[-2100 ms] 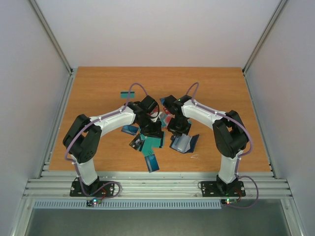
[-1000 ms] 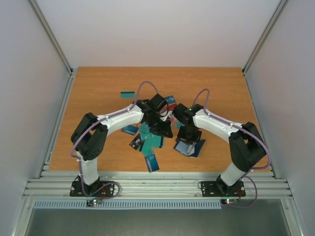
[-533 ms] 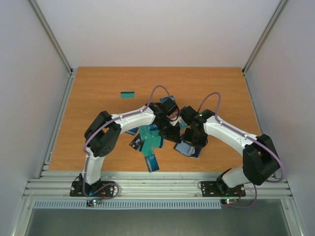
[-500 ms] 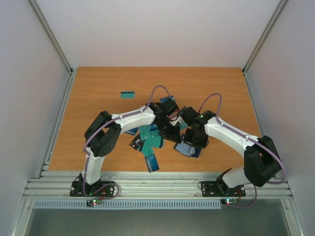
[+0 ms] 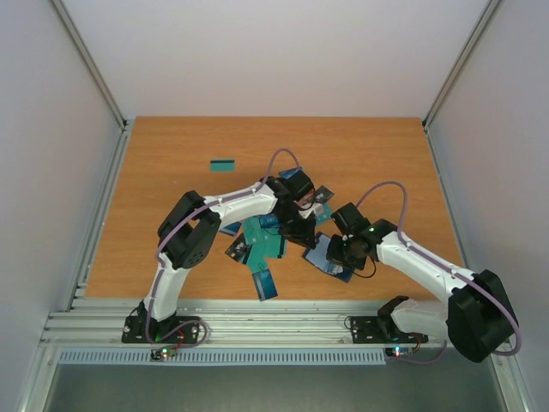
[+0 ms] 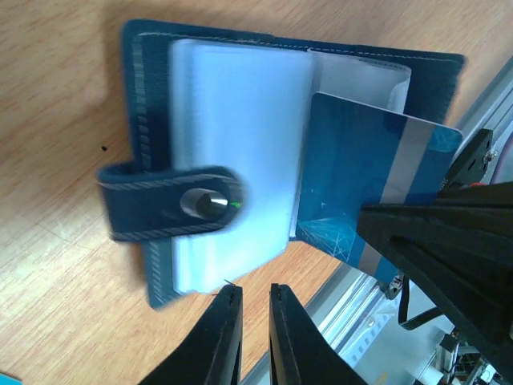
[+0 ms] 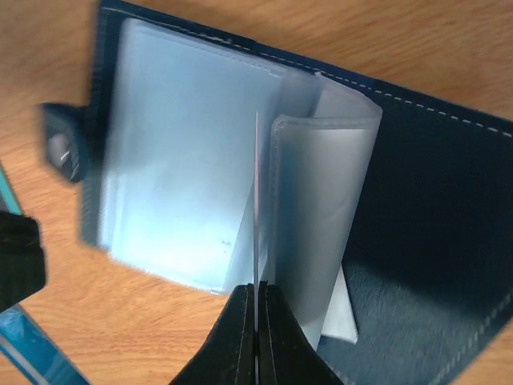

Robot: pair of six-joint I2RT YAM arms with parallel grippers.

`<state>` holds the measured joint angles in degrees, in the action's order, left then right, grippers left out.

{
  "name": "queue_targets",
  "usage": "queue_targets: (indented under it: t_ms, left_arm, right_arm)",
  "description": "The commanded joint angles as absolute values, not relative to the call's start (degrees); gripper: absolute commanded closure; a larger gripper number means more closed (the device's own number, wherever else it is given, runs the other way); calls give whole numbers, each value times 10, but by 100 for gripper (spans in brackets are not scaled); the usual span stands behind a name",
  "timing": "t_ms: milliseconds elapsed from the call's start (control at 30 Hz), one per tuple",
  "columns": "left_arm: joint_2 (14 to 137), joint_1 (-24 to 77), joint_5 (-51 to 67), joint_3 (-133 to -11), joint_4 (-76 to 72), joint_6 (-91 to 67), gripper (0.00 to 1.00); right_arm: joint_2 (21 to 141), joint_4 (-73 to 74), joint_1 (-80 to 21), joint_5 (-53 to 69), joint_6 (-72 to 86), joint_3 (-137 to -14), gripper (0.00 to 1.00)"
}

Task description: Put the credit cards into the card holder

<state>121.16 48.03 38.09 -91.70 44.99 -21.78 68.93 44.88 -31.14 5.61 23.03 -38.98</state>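
Right tool (image 7: 255,303) clamped on a blue card (image 6: 361,184) at the open card holder (image 7: 433,200).
The card holder lies open on the worktop (image 6: 48,104) toward the near edge, its clasp tab (image 6: 152,204) sticking out to one side. The blue card stands edge-on between the flat stack of clear sleeves (image 7: 184,160) and one curled sleeve; whether it has entered a pocket is hard to tell. Left tool (image 6: 255,313) hovers just beside the holder, fingers narrowly apart with nothing between them. The other credit cards (image 5: 262,245) lie in a loose heap on the left arm's side of the holder, with one teal card (image 5: 223,164) well apart from them.
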Motion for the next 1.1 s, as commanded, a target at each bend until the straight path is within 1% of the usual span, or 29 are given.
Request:
queue_targets:
  t_ms: [0, 233, 500, 733, 867, 1067]
  left_arm:
    - [1229, 484, 370, -947, 468, -204, 88]
    - [1216, 486, 347, -948, 478, -191, 89]
    - [1246, 503, 346, -957, 475, -183, 89]
    - [1268, 504, 310, -969, 482, -180, 90]
    - [1279, 505, 292, -975, 487, -172, 91]
    - [1278, 504, 276, -967, 490, -168, 92]
  right_arm:
    - [656, 410, -306, 52, 218, -375, 99]
    - [619, 408, -305, 49, 212, -361, 99]
    - [592, 403, -297, 40, 213, -334, 99]
    - [581, 401, -292, 43, 221, -317, 99]
    - [560, 374, -277, 67, 229, -284, 99]
    - [534, 306, -241, 145, 223, -227, 99]
